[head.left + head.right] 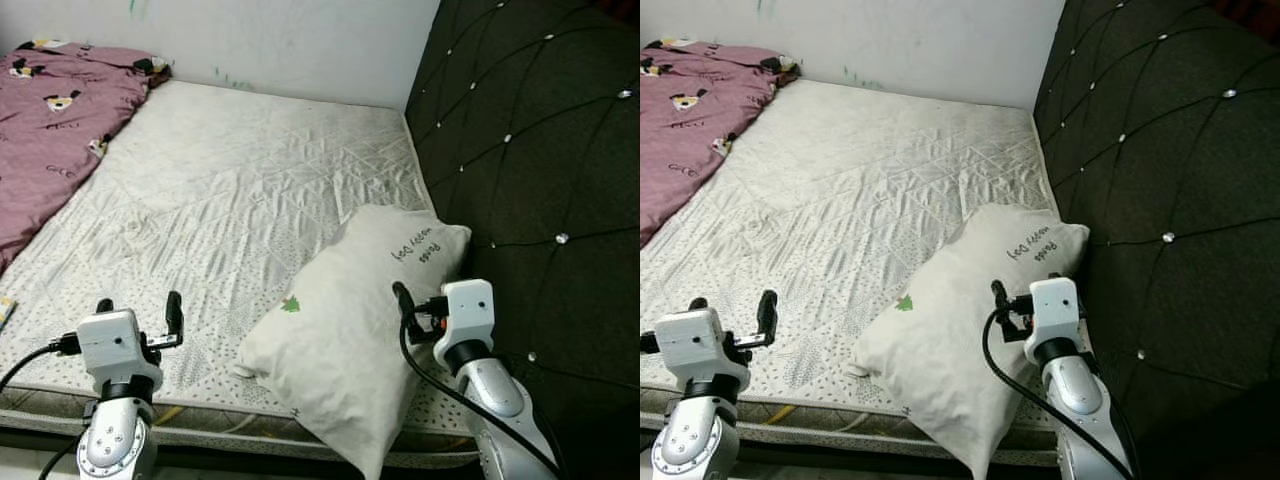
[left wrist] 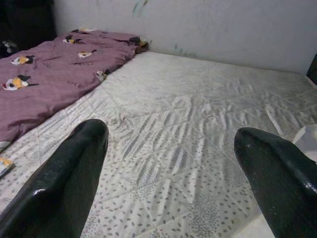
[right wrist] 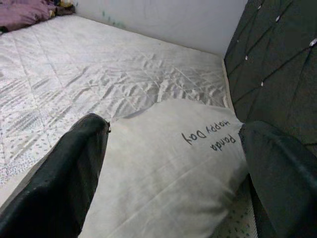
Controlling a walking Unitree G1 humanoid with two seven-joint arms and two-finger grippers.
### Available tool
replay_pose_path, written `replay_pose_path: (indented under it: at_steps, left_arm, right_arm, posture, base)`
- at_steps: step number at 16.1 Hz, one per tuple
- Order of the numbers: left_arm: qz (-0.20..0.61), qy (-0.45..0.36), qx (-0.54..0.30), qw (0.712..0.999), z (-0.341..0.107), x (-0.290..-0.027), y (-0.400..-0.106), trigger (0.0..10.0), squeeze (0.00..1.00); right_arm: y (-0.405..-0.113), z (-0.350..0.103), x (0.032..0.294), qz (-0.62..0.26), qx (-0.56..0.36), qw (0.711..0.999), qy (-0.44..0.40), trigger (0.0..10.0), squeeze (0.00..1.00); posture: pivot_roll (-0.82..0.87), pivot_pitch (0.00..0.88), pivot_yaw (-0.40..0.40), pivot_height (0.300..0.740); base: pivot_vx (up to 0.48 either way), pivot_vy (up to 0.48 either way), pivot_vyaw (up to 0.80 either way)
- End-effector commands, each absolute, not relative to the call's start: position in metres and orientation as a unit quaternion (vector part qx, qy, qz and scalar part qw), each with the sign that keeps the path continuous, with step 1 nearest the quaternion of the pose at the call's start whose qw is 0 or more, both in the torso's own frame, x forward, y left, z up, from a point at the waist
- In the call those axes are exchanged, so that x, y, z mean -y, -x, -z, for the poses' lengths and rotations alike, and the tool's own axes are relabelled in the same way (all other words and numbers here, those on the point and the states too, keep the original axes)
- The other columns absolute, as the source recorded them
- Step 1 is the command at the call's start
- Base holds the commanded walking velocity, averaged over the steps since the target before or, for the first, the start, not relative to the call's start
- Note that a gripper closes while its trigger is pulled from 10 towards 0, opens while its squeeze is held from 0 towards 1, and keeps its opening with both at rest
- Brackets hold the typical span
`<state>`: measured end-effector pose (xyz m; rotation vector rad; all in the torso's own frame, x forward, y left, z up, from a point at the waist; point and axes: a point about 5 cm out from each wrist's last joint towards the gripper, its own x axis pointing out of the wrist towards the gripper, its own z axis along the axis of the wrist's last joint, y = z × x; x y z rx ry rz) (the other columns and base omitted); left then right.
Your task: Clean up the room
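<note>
White pillow lies askew at mattress corner by headboard; right gripper wide open over it, left gripper open, empty.

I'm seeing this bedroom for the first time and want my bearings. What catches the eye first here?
First the white pillow, lying askew at the mattress's near edge beside the dark tufted headboard, one corner hanging over the side. The right gripper hovers open over it, the left gripper open above bare sheet. On the robot's far left, a mauve blanket with cartoon prints lies crumpled along the mattress.
</note>
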<state>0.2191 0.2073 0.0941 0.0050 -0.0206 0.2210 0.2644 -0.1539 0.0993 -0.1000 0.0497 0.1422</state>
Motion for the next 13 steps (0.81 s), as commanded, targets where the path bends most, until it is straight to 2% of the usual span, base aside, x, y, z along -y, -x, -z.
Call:
replay_pose_path:
  at_steps: [1, 11, 13]
  left_arm:
    - [-0.107, 0.000, 0.014, 0.994, -0.0977, -0.2052, -0.2185, 10.0, 0.00]
    - [-0.103, -0.002, 0.013, 0.995, -0.0974, -0.2036, -0.2211, 10.0, 0.00]
    - [-0.102, -0.002, 0.013, 0.995, -0.0977, -0.2035, -0.2214, 10.0, 0.00]
  right_arm:
    - [-0.2628, -0.1000, 0.1547, -0.076, -0.024, 0.996, 0.050, 10.0, 0.00]
    - [-0.2633, -0.0973, 0.1522, -0.091, -0.029, 0.994, 0.048, 10.0, 0.00]
    - [-0.2638, -0.0966, 0.1517, -0.093, -0.031, 0.994, 0.047, 10.0, 0.00]
  posture:
    - [0.01, 0.090, -0.098, 0.732]
    - [0.01, 0.086, -0.101, 0.624]
    - [0.01, 0.088, -0.101, 0.624]
  base:
    - [0.000, 0.000, 0.00]
    - [0.000, 0.000, 0.00]
    - [0.000, 0.000, 0.00]
